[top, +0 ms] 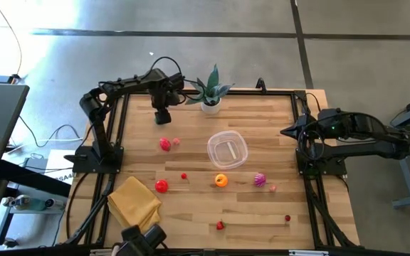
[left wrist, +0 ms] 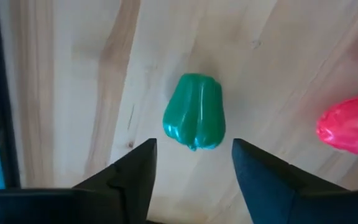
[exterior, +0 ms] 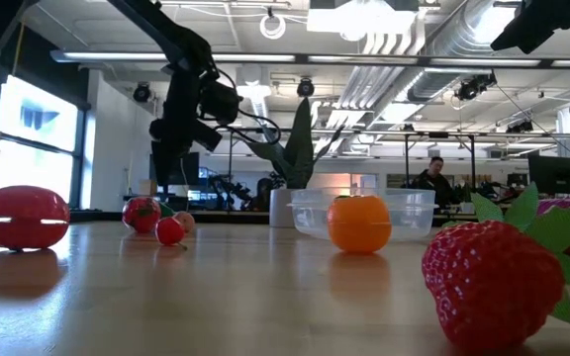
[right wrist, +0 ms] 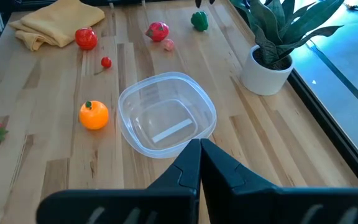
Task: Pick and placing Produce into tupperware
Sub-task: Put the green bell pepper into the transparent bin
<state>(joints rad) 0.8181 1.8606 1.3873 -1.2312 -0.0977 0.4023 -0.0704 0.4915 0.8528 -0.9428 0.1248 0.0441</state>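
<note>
Left gripper (left wrist: 192, 163) jaws open above the green pepper (left wrist: 194, 112): light, rigid, likely slippery; grip across its ribbed midsection. Right gripper (right wrist: 199, 155) jaws closed.

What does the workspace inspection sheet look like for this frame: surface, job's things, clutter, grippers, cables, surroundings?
Surface: wooden table, dry, no spills seen.
Job's things: clear tupperware mid-table, empty. Green pepper on the wood under the left gripper. Orange, magenta piece and red pieces such as the tomato are scattered loose, none in the tub.
Clutter: folded yellow cloth at a near corner; potted plant at the far edge.
Grippers: left gripper above the pepper, fingers open, not touching it. Right gripper shut, at the table's right edge, facing the tub.
Cables: loops on the left arm; more on the floor.
Surroundings: a person far behind the table.
</note>
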